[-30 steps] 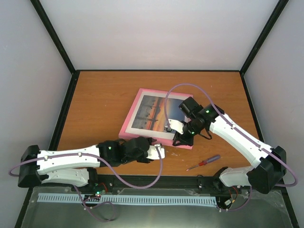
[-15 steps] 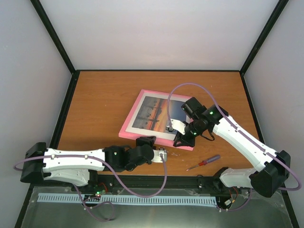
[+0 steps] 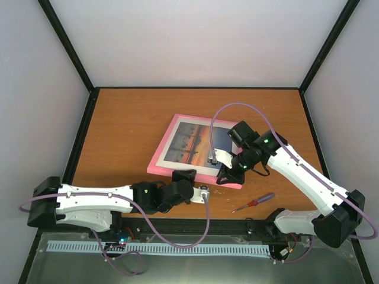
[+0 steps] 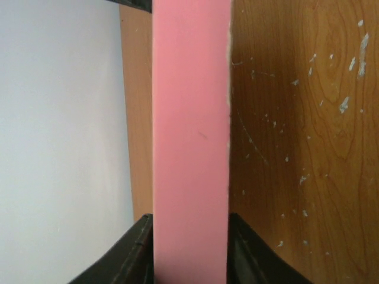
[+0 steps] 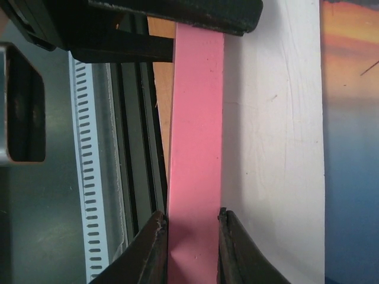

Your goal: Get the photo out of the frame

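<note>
The pink frame [image 3: 156, 158] is held above the table with the sunset photo [image 3: 188, 144] face up inside it, a white margin around the print. My left gripper [image 3: 185, 174] is shut on the frame's near edge; in the left wrist view the pink edge [image 4: 190, 118] fills the gap between both fingers [image 4: 135, 254]. My right gripper [image 3: 224, 177] is shut on the frame's near right corner. In the right wrist view its fingers [image 5: 153, 248] clamp the pink edge [image 5: 195, 118], with the white margin [image 5: 272, 148] and photo [image 5: 352, 118] beside it.
A small purple-handled screwdriver [image 3: 253, 202] lies on the table near the right arm's base. Black corner posts and pale walls enclose the table. A black rail and a metal tray [image 3: 177, 260] run along the near edge.
My left arm has swung its wrist round and brought its gripper onto the frame's near edge. My right arm and the frame have barely moved.
</note>
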